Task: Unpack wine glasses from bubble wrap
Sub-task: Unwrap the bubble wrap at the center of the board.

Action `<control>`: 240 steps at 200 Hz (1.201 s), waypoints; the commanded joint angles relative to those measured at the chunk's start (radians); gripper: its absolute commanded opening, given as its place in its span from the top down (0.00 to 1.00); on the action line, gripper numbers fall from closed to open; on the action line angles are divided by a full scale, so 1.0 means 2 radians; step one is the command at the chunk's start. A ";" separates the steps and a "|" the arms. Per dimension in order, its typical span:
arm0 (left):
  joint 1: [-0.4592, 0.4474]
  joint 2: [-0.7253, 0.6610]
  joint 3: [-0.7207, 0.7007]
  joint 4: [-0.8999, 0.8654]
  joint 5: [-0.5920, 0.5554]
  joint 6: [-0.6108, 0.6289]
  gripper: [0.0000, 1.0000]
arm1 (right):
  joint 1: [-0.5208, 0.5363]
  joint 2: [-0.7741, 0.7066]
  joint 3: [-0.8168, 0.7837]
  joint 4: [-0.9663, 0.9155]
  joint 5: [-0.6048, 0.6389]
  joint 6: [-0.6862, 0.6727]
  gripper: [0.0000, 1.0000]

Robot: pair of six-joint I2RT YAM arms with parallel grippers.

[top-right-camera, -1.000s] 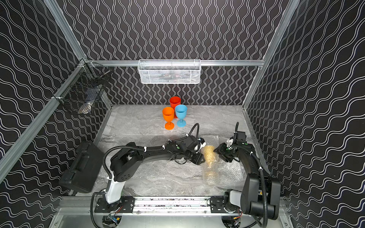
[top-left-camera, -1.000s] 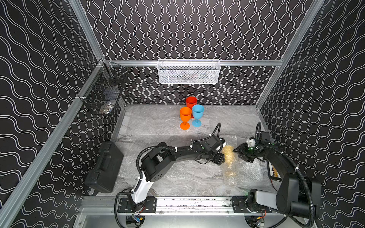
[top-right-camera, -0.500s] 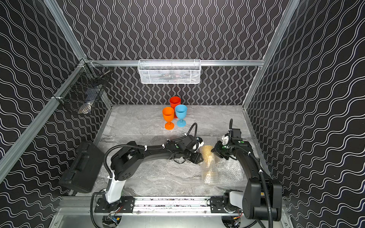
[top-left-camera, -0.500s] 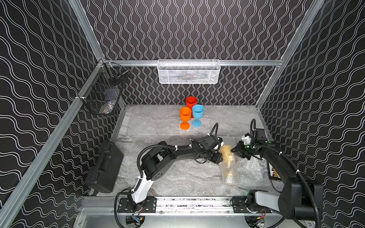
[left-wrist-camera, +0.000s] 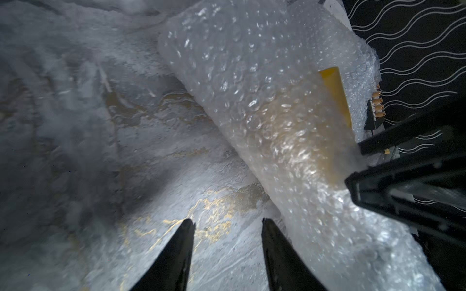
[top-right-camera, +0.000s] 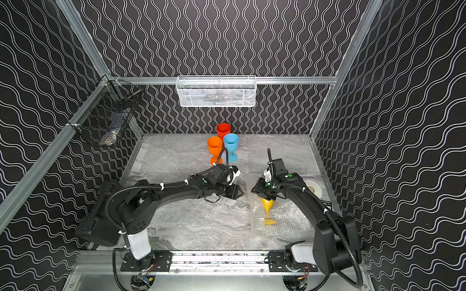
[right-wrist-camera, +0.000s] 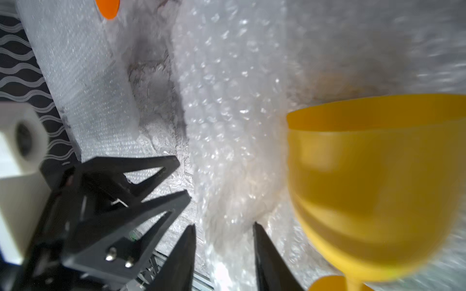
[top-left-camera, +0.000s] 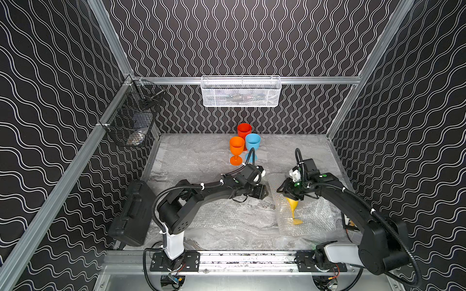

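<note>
Yellow plastic marks your target: the yellow goblet [top-left-camera: 293, 205] is bare in both top views. It lies on its side, bowl toward the back and foot toward the front, on a crumpled sheet of bubble wrap [top-left-camera: 319, 216] at the near right of the surface [top-left-camera: 239, 224]. It sits directly beneath the wrist of your right arm [top-left-camera: 335, 194]. A taller fold of the same wrap rises just beside the goblet, on the side facing your left arm [top-left-camera: 206, 194].

In the right wrist view, your right jaws stand part-way apart. The goblet's bowl sits outside them, just beside one fingertip [right-wrist-camera: 262, 241] — not between them. Only wrap shows in the gap, and you cannot tell from these pictures whether the jaws touch it.

Your left jaws are also part-way apart, with nothing between them but grey marbled surface. They hang low, just beside that raised fold, and in the left wrist view the goblet shows through it as a yellow blur with one bare strip at the edge.

At the back centre, three unwrapped goblets stand upright in a tight cluster. The orange goblet [top-left-camera: 236, 146] is nearest you, the light blue goblet [top-left-camera: 252, 142] is just beside it, and the red goblet [top-left-camera: 244, 129] is behind them. Flat sheets of wrap lie on the surface around them — hard to see against the marbling. A black case [top-left-camera: 133, 214] sits at the left edge.
</note>
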 commanded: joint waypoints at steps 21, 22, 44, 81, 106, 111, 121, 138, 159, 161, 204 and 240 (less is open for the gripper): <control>0.024 -0.042 -0.035 0.023 0.010 -0.018 0.51 | 0.038 0.030 0.016 0.042 0.002 0.038 0.48; 0.025 -0.043 -0.036 0.024 0.010 -0.018 0.51 | 0.039 0.031 0.017 0.042 0.002 0.038 0.47; 0.030 -0.055 -0.043 0.020 0.010 -0.018 0.51 | 0.041 0.035 0.028 0.034 0.005 0.032 0.41; 0.031 -0.068 -0.045 0.016 0.012 -0.015 0.49 | 0.037 0.015 0.051 -0.009 0.053 0.011 0.28; 0.031 -0.071 -0.038 0.017 0.018 -0.014 0.48 | 0.009 -0.001 0.055 -0.024 0.057 -0.004 0.25; 0.031 -0.073 -0.036 0.016 0.018 -0.015 0.48 | -0.001 -0.005 0.055 -0.027 0.056 -0.008 0.25; 0.031 -0.077 -0.033 0.015 0.019 -0.014 0.48 | -0.031 -0.014 0.051 -0.031 0.050 -0.017 0.25; 0.029 -0.085 -0.032 0.013 0.016 -0.011 0.48 | -0.100 -0.031 0.029 -0.017 0.023 -0.026 0.26; 0.020 -0.081 -0.019 -0.002 0.014 0.000 0.49 | -0.171 -0.033 0.001 -0.007 0.010 -0.039 0.25; 0.019 -0.079 -0.017 -0.004 0.013 0.002 0.49 | -0.176 -0.032 0.000 -0.009 0.011 -0.041 0.25; -0.006 -0.037 0.012 -0.021 0.020 0.004 0.49 | -0.260 -0.020 -0.046 0.022 0.009 -0.048 0.25; -0.015 0.013 0.029 -0.022 0.021 -0.004 0.49 | -0.283 0.008 -0.052 0.056 -0.008 -0.048 0.25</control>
